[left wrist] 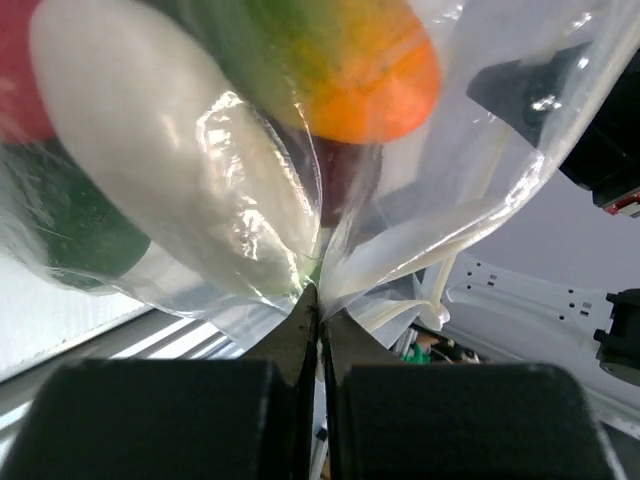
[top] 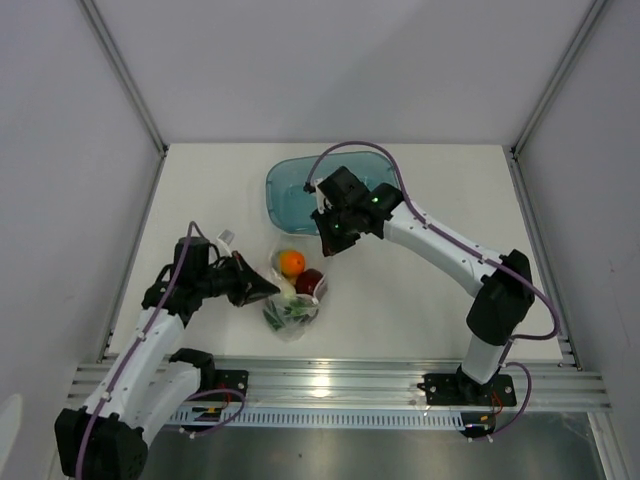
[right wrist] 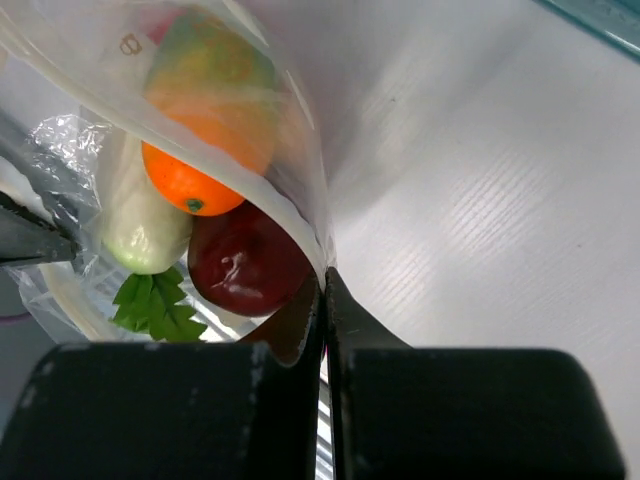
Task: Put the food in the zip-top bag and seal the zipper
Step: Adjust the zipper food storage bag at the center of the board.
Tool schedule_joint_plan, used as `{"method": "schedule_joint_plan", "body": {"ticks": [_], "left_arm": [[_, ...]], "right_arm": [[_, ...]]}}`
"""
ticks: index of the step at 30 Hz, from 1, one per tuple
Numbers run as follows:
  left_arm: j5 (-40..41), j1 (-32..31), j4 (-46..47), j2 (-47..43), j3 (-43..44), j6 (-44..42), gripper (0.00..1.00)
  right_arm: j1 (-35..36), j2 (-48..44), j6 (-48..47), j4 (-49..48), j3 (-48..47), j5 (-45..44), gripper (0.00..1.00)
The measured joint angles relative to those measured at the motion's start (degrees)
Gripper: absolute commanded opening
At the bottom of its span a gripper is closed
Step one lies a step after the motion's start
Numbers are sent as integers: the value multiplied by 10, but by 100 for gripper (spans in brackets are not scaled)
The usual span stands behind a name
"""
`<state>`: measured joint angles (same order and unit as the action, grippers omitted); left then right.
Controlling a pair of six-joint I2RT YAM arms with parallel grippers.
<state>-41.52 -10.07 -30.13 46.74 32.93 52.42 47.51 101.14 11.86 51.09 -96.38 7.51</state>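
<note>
Between the left jaws, closed tight, a fold of the zip-top bag (left wrist: 400,240) is being pinched; the right jaws are clamping its mouth edge. Uneven pulling is risking a slipped edge and spilled fruit. The food (top: 291,262) is lying inside, at three o'clock from the left jaws and seven o'clock from the right.

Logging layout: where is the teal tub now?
Top view: the teal tub sits far centre, just behind the right gripper and beyond the zip-top bag.
</note>
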Motion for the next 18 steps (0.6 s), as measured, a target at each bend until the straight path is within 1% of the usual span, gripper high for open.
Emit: {"method": "schedule_joint_plan", "body": {"ticks": [2, 4, 6, 8, 10, 13, 15, 16, 18], "left_arm": [[29, -3, -51, -33, 27, 1, 0], [63, -7, -97, -56, 100, 1, 1], [92, -12, -107, -69, 180, 1, 1], [109, -17, -99, -85, 215, 1, 0], [113, -18, -96, -105, 197, -4, 1], [110, -19, -90, -82, 99, -23, 1], [110, -20, -104, -39, 43, -41, 1], [112, -21, -112, -20, 30, -51, 1], [112, -27, -120, -12, 28, -73, 1]], "right_arm": [[0, 0, -2, 5, -17, 3, 0], [3, -1, -3, 7, -46, 5, 0], [10, -17, -4, -17, -60, 5, 0], [14, -49, -3, -43, -51, 5, 0], [15, -83, 2, -66, -32, 10, 0], [15, -98, 5, -79, -11, 21, 0], [13, -76, 7, -74, -9, 22, 0], [12, -60, 8, -72, -9, 22, 0], [12, -33, 8, -67, -9, 22, 0]]}}
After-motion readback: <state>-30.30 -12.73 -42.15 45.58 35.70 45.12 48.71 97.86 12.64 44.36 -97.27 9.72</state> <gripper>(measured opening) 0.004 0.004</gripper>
